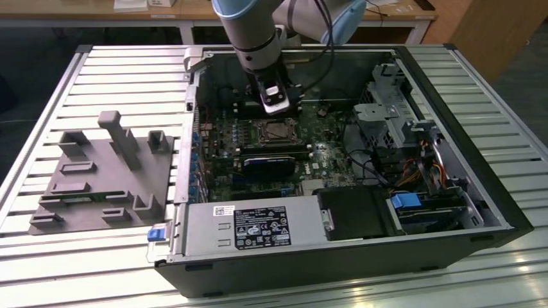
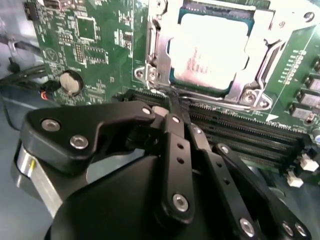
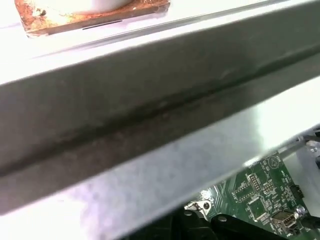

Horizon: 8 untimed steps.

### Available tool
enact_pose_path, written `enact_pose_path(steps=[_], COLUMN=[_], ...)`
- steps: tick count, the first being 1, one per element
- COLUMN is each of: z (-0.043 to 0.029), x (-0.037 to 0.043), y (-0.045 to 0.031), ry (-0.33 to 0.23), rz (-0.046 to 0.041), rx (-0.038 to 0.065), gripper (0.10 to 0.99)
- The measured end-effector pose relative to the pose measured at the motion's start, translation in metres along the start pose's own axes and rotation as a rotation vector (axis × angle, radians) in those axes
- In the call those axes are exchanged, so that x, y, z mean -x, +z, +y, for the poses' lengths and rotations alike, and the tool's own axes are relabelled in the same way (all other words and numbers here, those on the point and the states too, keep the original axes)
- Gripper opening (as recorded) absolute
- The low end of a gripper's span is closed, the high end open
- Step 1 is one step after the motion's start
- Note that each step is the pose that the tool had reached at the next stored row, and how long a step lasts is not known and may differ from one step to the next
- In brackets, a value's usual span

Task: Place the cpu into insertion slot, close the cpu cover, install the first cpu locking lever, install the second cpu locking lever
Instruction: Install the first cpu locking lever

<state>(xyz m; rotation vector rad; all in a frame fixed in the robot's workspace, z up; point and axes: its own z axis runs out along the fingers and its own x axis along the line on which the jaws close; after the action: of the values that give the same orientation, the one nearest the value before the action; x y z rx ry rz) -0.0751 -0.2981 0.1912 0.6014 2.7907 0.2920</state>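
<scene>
1. The chip (image 2: pixel 210 50) sits flat in the socket (image 2: pixel 200 83), silver top up and square to the frame. In the exterior view it lies mid-board, close to the arm's tip.
2. The cover plate (image 2: pixel 156 50) lies around the chip, and its cut-out shows the silver top. I judge it to be down rather than raised, since its rails run level with the chip on both sides.
3. My gripper (image 2: pixel 175 102) hovers just beside the socket's edge nearest the memory slots (image 2: pixel 240 135). Its fingers (image 2: pixel 175 150) are drawn together with no gap that I can see. In my reading, that low, tilted stance at the socket's rim suits work on a locking lever.
4. A thin dark wire (image 2: pixel 171 95) crosses at the fingertips. I cannot tell whether it is a lever, nor whether the tips pinch it or merely touch it.
5. I cannot make out the levers themselves, because glare washes over the chip's top and the plate's far corners.
6. In the exterior view the gripper (image 1: pixel 276 106) stands in front of the socket's far edge, so that side is hidden from me.
7. In the first wrist view a blurred grey case wall (image 3: pixel 150 115) crosses close to the lens. A corner of the green board (image 3: pixel 260 195) peeks past it. Nothing there helps me judge the socket.
</scene>
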Motion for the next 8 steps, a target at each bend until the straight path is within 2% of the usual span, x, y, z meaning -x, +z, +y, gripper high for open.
enact_pose_path(steps=[8], z=[0.0032], x=[0.0029], y=[-0.0125], ry=[0.0], rz=[0.0], rx=[0.0], gripper=[0.102])
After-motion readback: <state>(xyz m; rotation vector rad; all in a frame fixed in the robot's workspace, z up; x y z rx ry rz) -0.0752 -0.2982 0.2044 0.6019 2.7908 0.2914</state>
